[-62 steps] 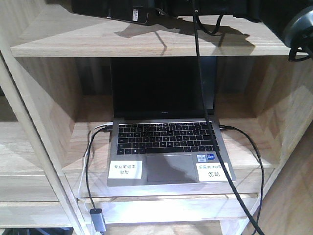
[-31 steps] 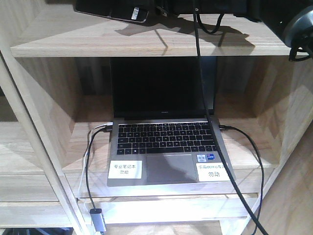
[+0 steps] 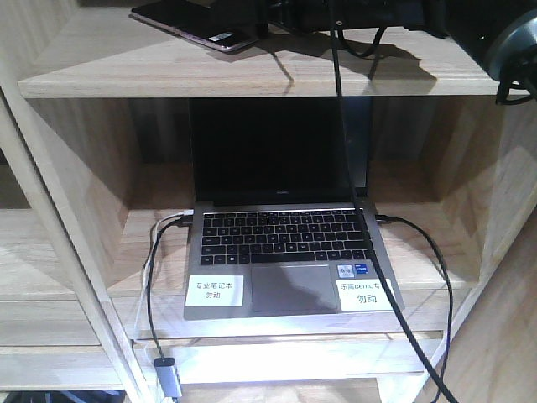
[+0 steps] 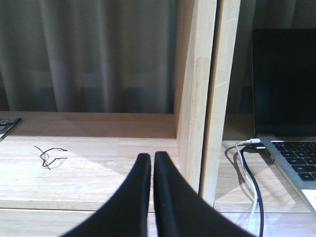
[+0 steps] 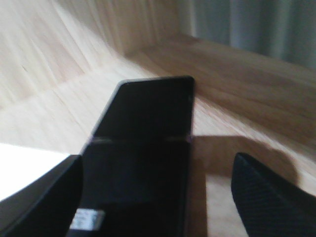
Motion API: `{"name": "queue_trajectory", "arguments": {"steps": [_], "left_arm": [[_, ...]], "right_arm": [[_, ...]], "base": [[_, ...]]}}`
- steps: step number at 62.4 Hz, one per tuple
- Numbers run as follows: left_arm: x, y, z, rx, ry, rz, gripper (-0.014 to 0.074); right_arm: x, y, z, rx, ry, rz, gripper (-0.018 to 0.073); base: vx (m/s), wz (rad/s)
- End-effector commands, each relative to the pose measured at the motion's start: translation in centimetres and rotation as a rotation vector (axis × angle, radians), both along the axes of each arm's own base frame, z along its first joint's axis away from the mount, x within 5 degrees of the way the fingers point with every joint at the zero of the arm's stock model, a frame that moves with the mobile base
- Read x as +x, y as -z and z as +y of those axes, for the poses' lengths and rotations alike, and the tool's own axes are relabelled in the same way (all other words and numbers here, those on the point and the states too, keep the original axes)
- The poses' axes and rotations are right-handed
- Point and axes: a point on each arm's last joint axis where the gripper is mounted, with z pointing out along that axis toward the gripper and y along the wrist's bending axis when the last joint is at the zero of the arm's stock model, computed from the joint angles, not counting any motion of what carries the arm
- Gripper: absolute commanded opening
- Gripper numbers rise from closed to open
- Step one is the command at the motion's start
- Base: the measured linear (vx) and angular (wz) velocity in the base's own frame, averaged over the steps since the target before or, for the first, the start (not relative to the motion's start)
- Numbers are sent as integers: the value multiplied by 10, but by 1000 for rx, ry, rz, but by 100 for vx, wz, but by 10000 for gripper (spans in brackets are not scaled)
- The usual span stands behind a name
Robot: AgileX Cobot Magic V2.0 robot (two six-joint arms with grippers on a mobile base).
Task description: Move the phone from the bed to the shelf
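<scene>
Phone: thin glossy black slab phone (image 3: 195,23) w/ seam across its middle, pinkish rim, small white barcode sticker; lies flat on top board of the pale natural-wood shelf (image 3: 252,74), far left part of that board in front view.
Phone vs right tool: in right wrist view the phone (image 5: 140,153) lies between the two black fingers (image 5: 269,195) of the right gripper (image 5: 148,197); sticker end near the cam, other end points far toward shelf back corner. Left finger sits just beside phone's left edge, contact not clear (blurred); right finger apart from phone's right edge, bare wood between.
Right gripper state: fingers spread wide, not pinching the phone.
Right arm: dark bulk at top right of front view, shadow on top board.
Left gripper: black fingers (image 4: 170,197) pressed together, thin slit only, holding nothing; gripper (image 4: 152,163) hangs over a lower shelf board, just left of an upright divider (image 4: 205,94).
Laptop: grey laptop w/ black screen (image 3: 281,227), open, in middle compartment below the phone's board; two white labels on palm rest.
Cables: black cables (image 3: 424,277) run into both laptop sides; one hangs down across screen from above.
Other: small tangle of thin dark wire (image 4: 49,155) on board left of left gripper; grey curtain (image 4: 98,54) behind shelf.
</scene>
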Motion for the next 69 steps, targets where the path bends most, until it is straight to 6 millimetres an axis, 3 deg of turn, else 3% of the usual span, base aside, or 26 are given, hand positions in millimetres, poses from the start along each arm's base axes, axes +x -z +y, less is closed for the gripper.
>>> {"name": "queue_trajectory", "arguments": {"steps": [1, 17, 26, 37, 54, 69], "left_arm": [[-1, -15, 0, -11, 2, -108, 1], [-1, -15, 0, -11, 2, -108, 1], [-1, -15, 0, -11, 2, -108, 1], [-1, -15, 0, -11, 2, -108, 1], [-1, -15, 0, -11, 2, -108, 1], [-1, -15, 0, -11, 2, -108, 1]], "right_arm": [[-23, -50, -8, 77, 23, -112, 574], [-41, -71, -13, 78, 17, -130, 466], [-54, -84, -17, 95, 24, -99, 287], [-74, -99, -23, 66, 1, -100, -14], [-112, -116, -36, 18, 31, -117, -6], [-157, -111, -56, 37, 131, -157, -6]], "base": [[0, 0], [0, 0], [0, 0], [0, 0], [0, 0], [0, 0]]}}
